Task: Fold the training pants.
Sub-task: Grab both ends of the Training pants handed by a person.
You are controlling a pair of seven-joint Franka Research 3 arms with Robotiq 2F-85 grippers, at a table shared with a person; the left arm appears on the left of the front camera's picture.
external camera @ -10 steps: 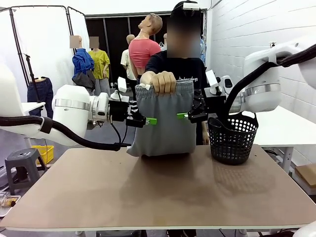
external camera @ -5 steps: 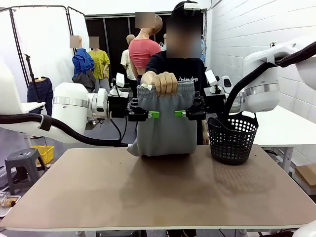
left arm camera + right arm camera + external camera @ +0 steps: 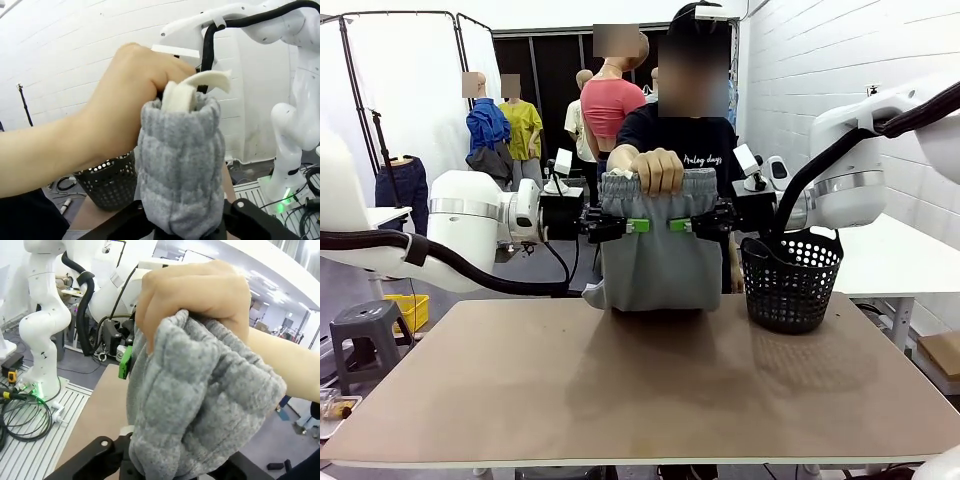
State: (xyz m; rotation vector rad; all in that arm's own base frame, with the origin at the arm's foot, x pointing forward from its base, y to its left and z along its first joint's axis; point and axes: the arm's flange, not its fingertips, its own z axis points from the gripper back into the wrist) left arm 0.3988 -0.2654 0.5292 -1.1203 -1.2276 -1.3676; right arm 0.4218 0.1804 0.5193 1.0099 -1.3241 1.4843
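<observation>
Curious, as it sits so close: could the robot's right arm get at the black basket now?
Probably yes: the black basket stands just beside the right gripper, nothing between. But that gripper is clamped on the training pants and must let go first.

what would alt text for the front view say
A person's hand holds grey training pants up by the waistband at a brown table, while the left gripper and right gripper pinch their two sides. A black basket stands at right.
</observation>
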